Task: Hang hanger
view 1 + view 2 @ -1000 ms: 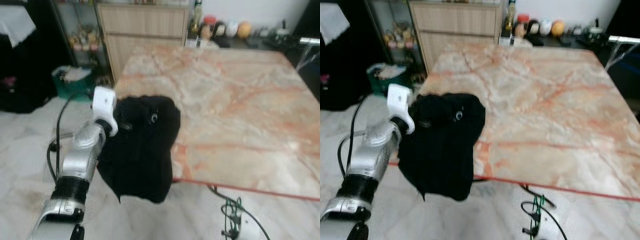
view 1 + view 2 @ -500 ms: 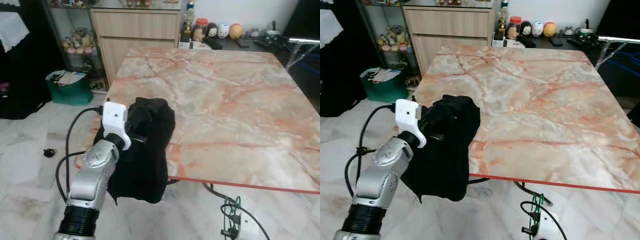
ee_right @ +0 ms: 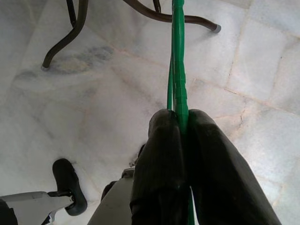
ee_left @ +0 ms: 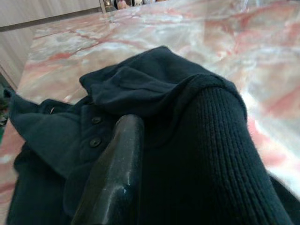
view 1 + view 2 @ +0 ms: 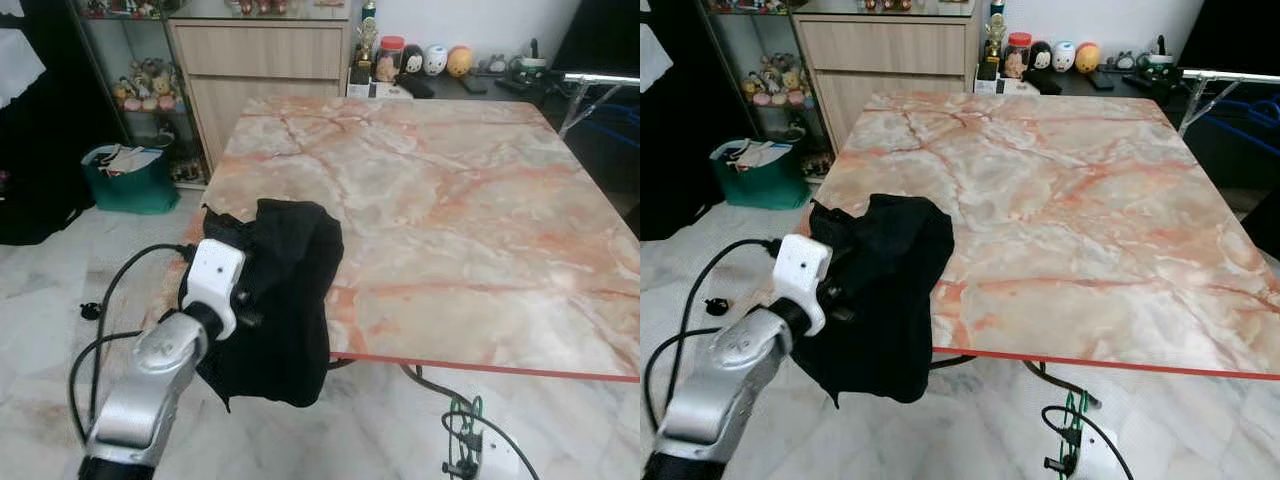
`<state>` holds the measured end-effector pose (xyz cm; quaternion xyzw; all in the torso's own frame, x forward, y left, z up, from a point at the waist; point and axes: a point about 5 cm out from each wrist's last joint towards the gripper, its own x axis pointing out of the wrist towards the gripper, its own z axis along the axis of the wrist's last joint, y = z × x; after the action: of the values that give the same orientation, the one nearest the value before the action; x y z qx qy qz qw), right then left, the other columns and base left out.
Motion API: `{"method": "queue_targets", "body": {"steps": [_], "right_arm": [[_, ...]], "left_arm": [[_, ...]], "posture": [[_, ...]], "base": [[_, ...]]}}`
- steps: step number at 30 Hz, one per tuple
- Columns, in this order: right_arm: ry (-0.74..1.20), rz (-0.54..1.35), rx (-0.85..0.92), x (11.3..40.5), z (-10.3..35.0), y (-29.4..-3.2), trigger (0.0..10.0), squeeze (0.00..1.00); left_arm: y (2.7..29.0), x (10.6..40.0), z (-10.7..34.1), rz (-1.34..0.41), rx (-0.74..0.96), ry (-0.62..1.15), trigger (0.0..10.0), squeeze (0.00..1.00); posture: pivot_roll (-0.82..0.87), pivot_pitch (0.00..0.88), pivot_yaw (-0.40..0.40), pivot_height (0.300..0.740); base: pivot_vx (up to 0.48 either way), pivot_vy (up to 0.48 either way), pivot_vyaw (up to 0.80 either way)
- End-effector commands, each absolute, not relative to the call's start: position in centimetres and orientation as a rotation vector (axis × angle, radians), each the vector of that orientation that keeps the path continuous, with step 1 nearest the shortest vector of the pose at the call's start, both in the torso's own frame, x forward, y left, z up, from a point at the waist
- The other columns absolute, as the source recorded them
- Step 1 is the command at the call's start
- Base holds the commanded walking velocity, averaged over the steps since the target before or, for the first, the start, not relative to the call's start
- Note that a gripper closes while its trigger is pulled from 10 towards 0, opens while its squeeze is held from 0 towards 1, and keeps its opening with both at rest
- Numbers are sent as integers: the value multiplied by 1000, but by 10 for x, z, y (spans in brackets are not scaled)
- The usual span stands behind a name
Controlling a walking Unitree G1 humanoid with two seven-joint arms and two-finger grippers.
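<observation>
A black knit garment (image 5: 285, 290) with small buttons lies bunched on the near left corner of the marble table (image 5: 450, 200), and part of it hangs over the edge. My left gripper (image 5: 256, 300) is buried in its folds and open inside the cloth. One black finger (image 4: 115, 178) shows in the left wrist view, with the fabric draped over the other side. Low on my right, my right gripper (image 3: 180, 117) is shut on a thin green hanger (image 3: 178, 56) above the floor. The hanger (image 5: 462, 420) also appears below the table's front edge.
A wooden cabinet (image 5: 265, 60) and a glass shelf of figurines (image 5: 140, 90) stand behind the table. A green bag (image 5: 125, 175) sits on the marble floor at the left. Jars and ornaments (image 5: 420, 62) line the far counter. Curved black table legs (image 3: 75, 33) stand near the hanger.
My left arm has drawn back towards me and lower with the garment, which is more bunched at the corner. The view has shifted and sharpened.
</observation>
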<state>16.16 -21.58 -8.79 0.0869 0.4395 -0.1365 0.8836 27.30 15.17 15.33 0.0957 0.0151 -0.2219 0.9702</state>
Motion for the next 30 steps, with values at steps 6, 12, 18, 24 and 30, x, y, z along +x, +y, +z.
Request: {"method": "queue_targets", "body": {"steps": [6, 12, 18, 24, 30], "right_arm": [[913, -291, 183, 162, -87, -217, 10000, 0], [911, -293, 183, 163, -87, -218, 10000, 0], [908, -299, 185, 164, -87, -218, 10000, 0], [909, -297, 182, 164, -86, -219, 10000, 0], [909, -294, 181, 164, -86, -219, 10000, 0]], "left_arm": [[152, 264, 153, -448, 220, 41, 10000, 1000], [147, 268, 154, -433, 205, 24, 10000, 1000], [145, 265, 152, -480, 325, 23, 10000, 1000], [150, 263, 155, -512, 508, -10, 10000, 1000], [160, 263, 154, -512, 740, -39, 10000, 1000]], "posture": [[179, 0, -10, 740], [175, 0, -9, 740], [173, 0, -8, 740], [183, 0, -13, 740], [182, 0, -12, 740]], "base": [[0, 0, 0], [0, 0, 0], [0, 0, 0], [0, 0, 0], [0, 0, 0]]}}
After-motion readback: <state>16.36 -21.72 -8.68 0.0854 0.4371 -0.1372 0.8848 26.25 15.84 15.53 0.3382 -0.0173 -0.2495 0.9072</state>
